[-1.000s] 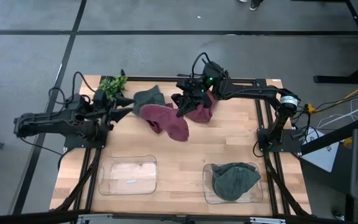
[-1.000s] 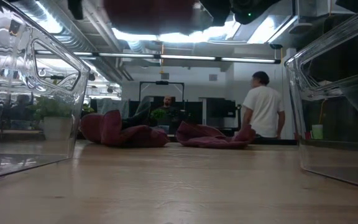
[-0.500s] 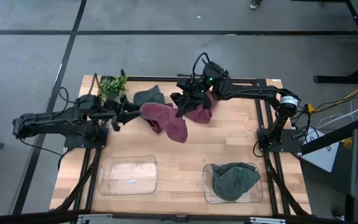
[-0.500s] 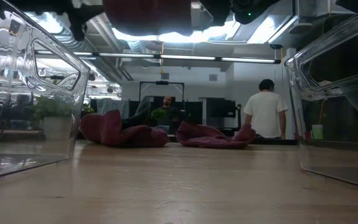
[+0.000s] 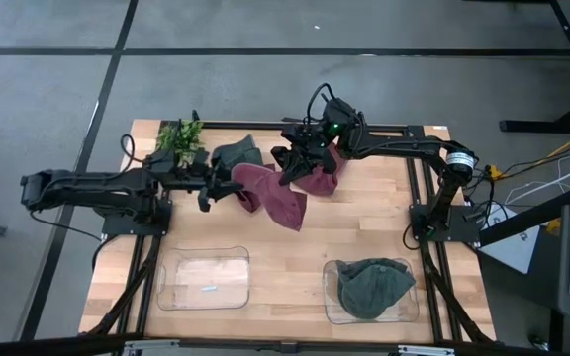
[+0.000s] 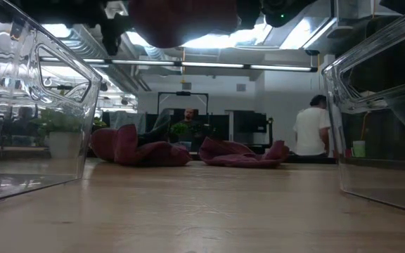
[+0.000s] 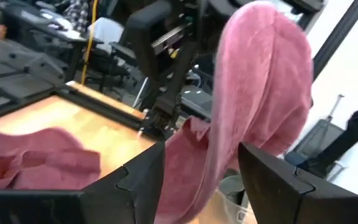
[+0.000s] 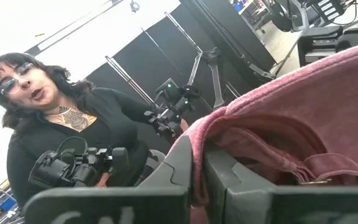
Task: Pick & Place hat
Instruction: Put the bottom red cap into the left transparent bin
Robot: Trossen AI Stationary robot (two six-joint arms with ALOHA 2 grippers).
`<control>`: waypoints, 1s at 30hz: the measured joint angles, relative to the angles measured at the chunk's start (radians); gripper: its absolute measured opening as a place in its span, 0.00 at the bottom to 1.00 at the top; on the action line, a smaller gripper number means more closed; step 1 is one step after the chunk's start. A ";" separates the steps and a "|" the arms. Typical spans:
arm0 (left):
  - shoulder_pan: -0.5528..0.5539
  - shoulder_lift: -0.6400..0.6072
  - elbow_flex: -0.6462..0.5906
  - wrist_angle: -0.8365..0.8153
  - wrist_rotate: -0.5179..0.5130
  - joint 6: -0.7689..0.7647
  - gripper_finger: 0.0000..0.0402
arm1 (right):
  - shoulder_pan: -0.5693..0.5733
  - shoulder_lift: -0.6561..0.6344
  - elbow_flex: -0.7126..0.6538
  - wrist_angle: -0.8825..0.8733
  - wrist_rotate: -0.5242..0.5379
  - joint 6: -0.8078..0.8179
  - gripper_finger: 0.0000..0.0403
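My right gripper [image 5: 287,170] is shut on a maroon hat [image 5: 270,196], which hangs high above the table in the low view [image 6: 181,14]. My left gripper [image 5: 218,189] is open at the hat's left end. In the left wrist view [image 7: 201,168] its fingers stand on either side of the hanging cloth [image 7: 253,106]. Another maroon hat [image 5: 322,176] lies on the table behind my right gripper. The low view shows two maroon hats lying on the table [image 6: 139,151] [image 6: 241,153]. A green hat [image 5: 237,153] lies at the far side. My right gripper pinches an edge of the maroon hat [image 8: 194,140] between its two shut fingers, at the hat's right end. The fingers come from the table's right and far side. The hat is lifted clear of the table and droops toward the left and near side. My left gripper: I cannot tell whether its fingers touch the cloth between them.
A clear bin [image 5: 204,279] stands at the near left. A second clear bin [image 5: 332,297] at the near right holds a green hat [image 5: 374,287]. A small plant [image 5: 179,136] stands at the far left corner. A person [image 8: 55,124] shows beyond the table.
My left gripper has moved toward the table's right edge, up to the left end of the lifted maroon hat, and now has the cloth between its open fingers. My right gripper has held the hat in place. A person in the room behind has walked to the right.
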 joint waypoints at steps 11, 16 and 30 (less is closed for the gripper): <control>0.000 0.011 0.000 0.067 0.164 0.009 0.13 | 0.000 0.000 0.000 0.000 0.001 -0.016 0.04; 0.000 0.010 0.000 0.068 0.221 -0.005 0.03 | 0.000 0.000 0.000 0.000 0.031 0.053 0.08; 0.001 -0.026 0.000 0.035 0.191 -0.296 0.02 | -0.079 0.000 0.000 -0.099 -0.128 0.059 0.56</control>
